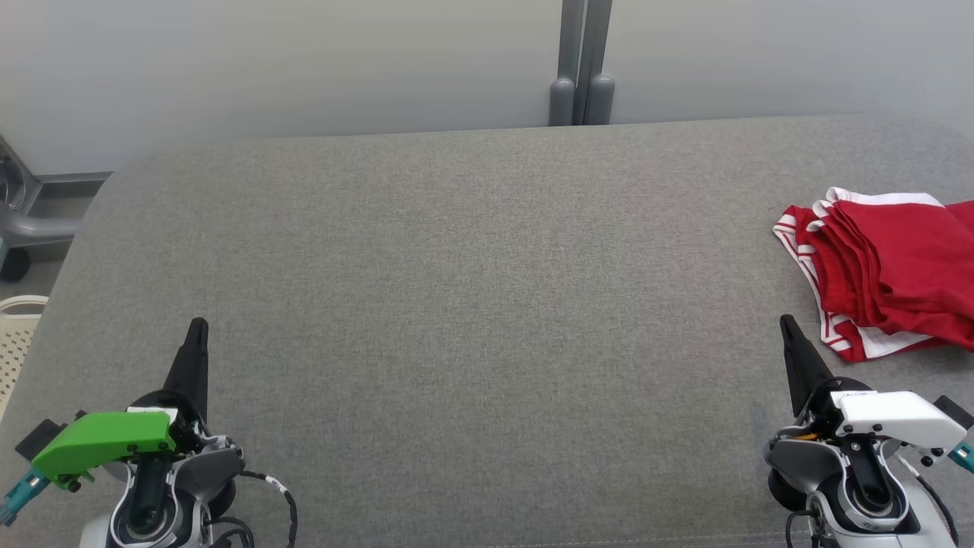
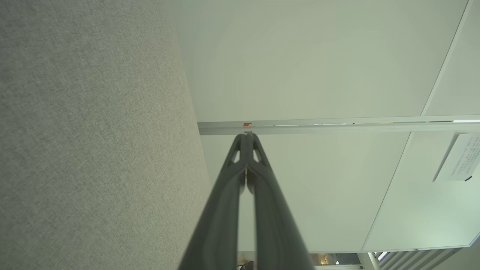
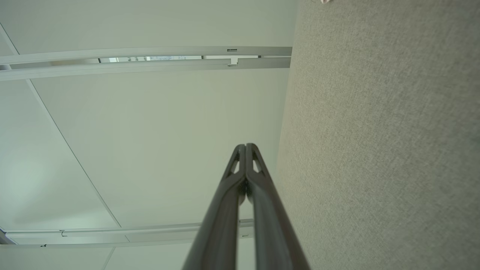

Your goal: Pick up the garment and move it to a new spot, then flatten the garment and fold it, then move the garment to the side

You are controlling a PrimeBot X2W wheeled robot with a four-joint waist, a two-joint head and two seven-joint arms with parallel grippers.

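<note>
The garment (image 1: 886, 266), red with white trim, lies folded in a bundle at the right edge of the grey table (image 1: 472, 274), partly cut off by the head view's edge. My left gripper (image 1: 198, 327) rests at the lower left, shut and holding nothing, far from the garment. At the lower right my right gripper (image 1: 786, 323) is shut and holding nothing, its tip a short way left of the garment's near corner. In the left wrist view the left gripper (image 2: 246, 135) has its fingers pressed together; the right gripper (image 3: 246, 146) shows the same in the right wrist view.
A grey post (image 1: 582, 68) stands behind the table against the pale wall. A grey chair base (image 1: 23, 228) and a cream slotted basket (image 1: 17, 335) sit off the table's left edge. The table's back corners are rounded.
</note>
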